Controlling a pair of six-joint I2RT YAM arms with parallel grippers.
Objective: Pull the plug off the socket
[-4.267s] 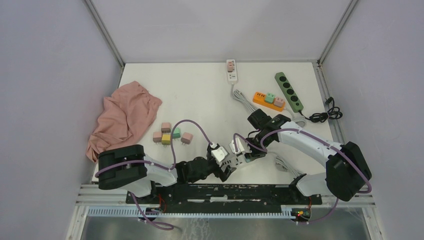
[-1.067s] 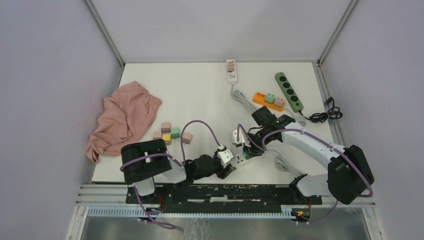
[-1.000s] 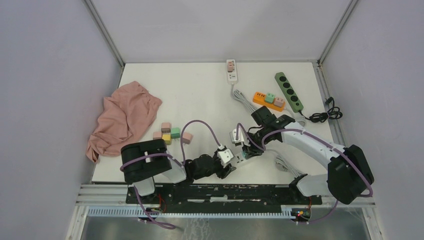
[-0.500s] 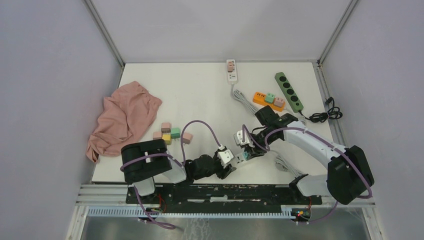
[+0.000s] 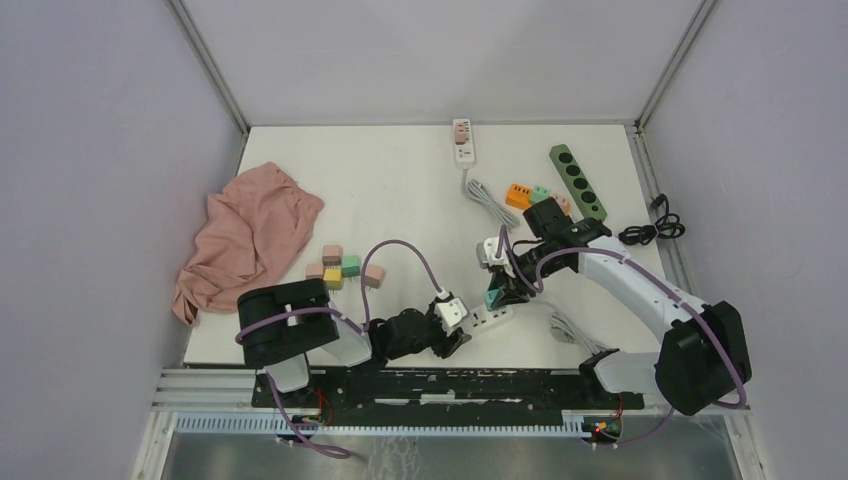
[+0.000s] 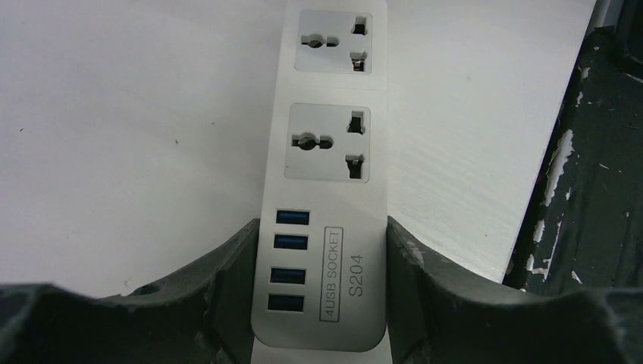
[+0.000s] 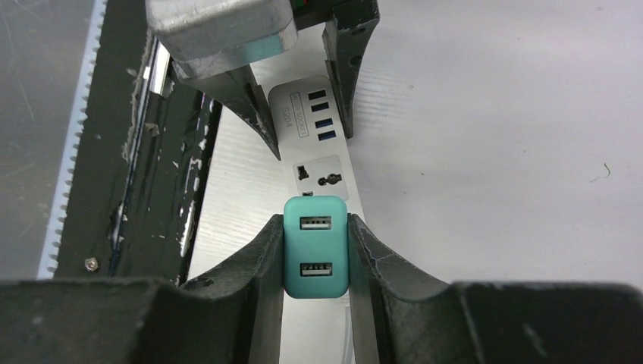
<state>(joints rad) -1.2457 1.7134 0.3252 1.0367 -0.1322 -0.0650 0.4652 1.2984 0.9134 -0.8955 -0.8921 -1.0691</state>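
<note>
1. Plug [image 7: 315, 246], teal, two USB ports: out of the socket strip [image 6: 326, 174], held just above its far outlet.
2. Left: left gripper [image 6: 322, 227] clamped across the strip's USB end, one finger flat on each long side; both outlets uncovered.
3. Right: right gripper [image 7: 315, 224] closed on plug, fingers [image 7: 258, 265] pressed against its two flanks, ports facing the wrist camera.

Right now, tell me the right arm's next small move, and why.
Probably carry the teal USB plug aside in the right gripper and set it on the bare table. The left wrist view shows both sockets of the white power strip empty, so the plug looks free. It hangs over the strip, whose USB end the left gripper clamps.
</note>
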